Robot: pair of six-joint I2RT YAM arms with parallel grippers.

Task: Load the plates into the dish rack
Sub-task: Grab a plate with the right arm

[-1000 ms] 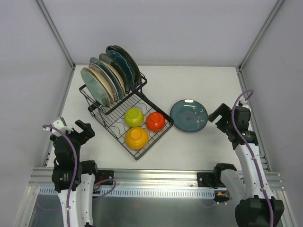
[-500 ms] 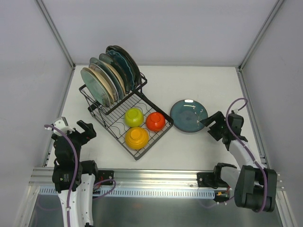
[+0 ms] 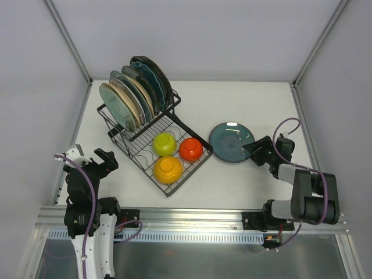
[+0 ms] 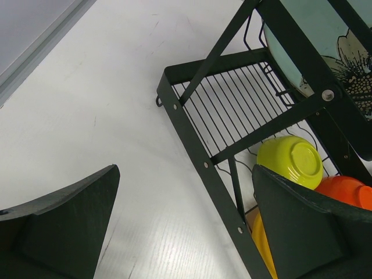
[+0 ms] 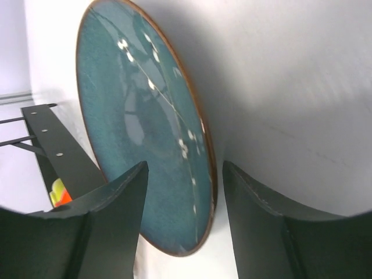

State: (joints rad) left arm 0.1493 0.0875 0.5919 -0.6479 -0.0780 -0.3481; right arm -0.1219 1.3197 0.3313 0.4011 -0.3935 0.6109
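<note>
A dark teal plate (image 3: 231, 141) lies flat on the table right of the dish rack (image 3: 133, 132); it also shows in the right wrist view (image 5: 139, 128). My right gripper (image 3: 252, 149) is open, low at the plate's right rim, its jaws either side of the rim edge (image 5: 186, 192) without touching. Several plates (image 3: 131, 93) stand upright in the rack's raised slots. My left gripper (image 3: 97, 163) is open and empty, left of the rack's lower tray (image 4: 192, 133).
Three small bowls sit in the rack's lower tray: yellow (image 3: 164, 143), orange (image 3: 168, 168), red (image 3: 190, 149). Grey walls with metal posts close in the table on the left, back and right.
My right arm has swung down and left, bringing its open gripper from the right edge of the table to the teal plate's rim. The left arm has hardly moved.
</note>
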